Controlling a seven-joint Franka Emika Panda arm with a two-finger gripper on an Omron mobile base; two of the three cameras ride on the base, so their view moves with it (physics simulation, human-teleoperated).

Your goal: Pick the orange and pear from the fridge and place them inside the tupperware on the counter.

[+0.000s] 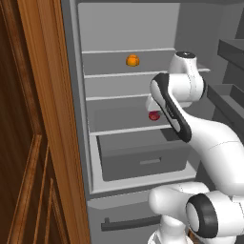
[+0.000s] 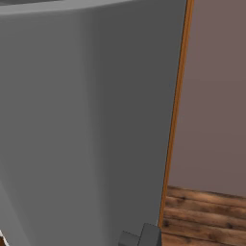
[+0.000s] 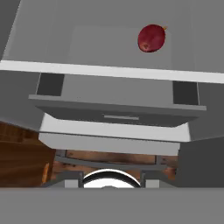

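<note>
My pincer: its tips barely show in the hand view, so I cannot tell how far open it is; I see nothing held in it.
Pear [image 3: 151,38]: on a fridge shelf [image 3: 109,70], ahead of my hand and a little right, well apart from it. It looks roundish, so no long axis governs the grasp.
Next move, as I judge it: reach forward over the drawer [image 3: 118,114] toward the pear.
Orange [image 1: 133,60]: one shelf higher in the fridge [image 1: 83,143], left of the pear.
Drawer: shut, its contents hidden.
</note>
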